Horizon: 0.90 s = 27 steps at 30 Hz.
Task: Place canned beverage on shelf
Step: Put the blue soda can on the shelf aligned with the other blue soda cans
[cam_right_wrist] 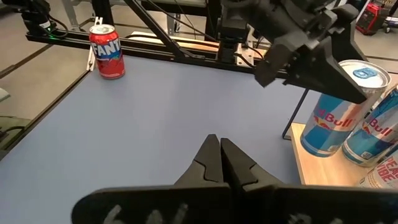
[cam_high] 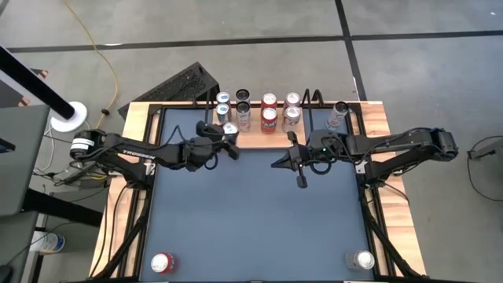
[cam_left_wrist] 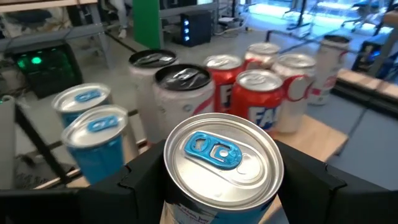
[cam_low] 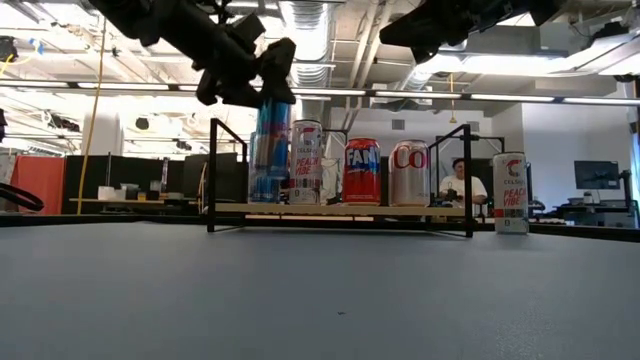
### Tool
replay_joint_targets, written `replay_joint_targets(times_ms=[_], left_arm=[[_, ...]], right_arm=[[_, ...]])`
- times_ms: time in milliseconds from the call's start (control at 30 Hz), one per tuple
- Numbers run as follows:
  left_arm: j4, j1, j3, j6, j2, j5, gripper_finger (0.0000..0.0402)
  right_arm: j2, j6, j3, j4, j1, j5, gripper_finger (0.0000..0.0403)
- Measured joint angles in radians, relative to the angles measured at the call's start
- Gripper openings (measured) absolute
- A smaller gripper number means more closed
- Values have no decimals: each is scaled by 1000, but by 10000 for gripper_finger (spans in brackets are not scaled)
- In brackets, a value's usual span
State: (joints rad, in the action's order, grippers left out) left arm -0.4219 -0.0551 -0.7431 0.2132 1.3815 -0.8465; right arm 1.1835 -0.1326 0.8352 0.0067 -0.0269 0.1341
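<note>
Left gripper (cam_high: 229, 140) at the shelf's (cam_high: 255, 140) left front corner, fingers clamped on either side of a blue-and-silver Red Bull can (cam_left_wrist: 219, 167); can upright, blue pull tab up, its base at or just over the light-wood board in the low view, contact with the board not clear

Behind and beside the held can, 2 more blue cans (cam_left_wrist: 98, 140) standing close together at the shelf's left end

Further along the board: 2 white cans with black lids (cam_left_wrist: 180, 93), 2 red Fanta cans (cam_left_wrist: 258, 98), and 2 silver-and-red cans (cam_low: 408, 172) at the right end, all upright between the black wire side frames (cam_low: 213, 175)

1 white can (cam_low: 510, 193) upright on the tabletop just outside the shelf's right frame

Right gripper (cam_high: 299, 163) over the dark-blue tabletop (cam_high: 251, 220) in front of the shelf's right half, jaws pressed together with nothing between them

Near the front edge of the table, well apart from the shelf: 1 red Fanta can (cam_high: 162, 262) at the left corner, 1 silver can (cam_high: 362, 259) at the right corner

Seated person (cam_low: 462, 183) visible in the room beyond the shelf
</note>
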Motion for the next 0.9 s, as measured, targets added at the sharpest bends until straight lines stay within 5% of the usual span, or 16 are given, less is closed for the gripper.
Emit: replay_joint_targets(times_ms=[500, 900], left_arm=[[-166, -59, -11, -9, 152, 78, 229], [-167, -103, -7, 43, 161, 158, 229]], right_arm=[[0, 7, 0, -1, 0, 1, 0], [0, 11, 0, -17, 1, 1, 0]])
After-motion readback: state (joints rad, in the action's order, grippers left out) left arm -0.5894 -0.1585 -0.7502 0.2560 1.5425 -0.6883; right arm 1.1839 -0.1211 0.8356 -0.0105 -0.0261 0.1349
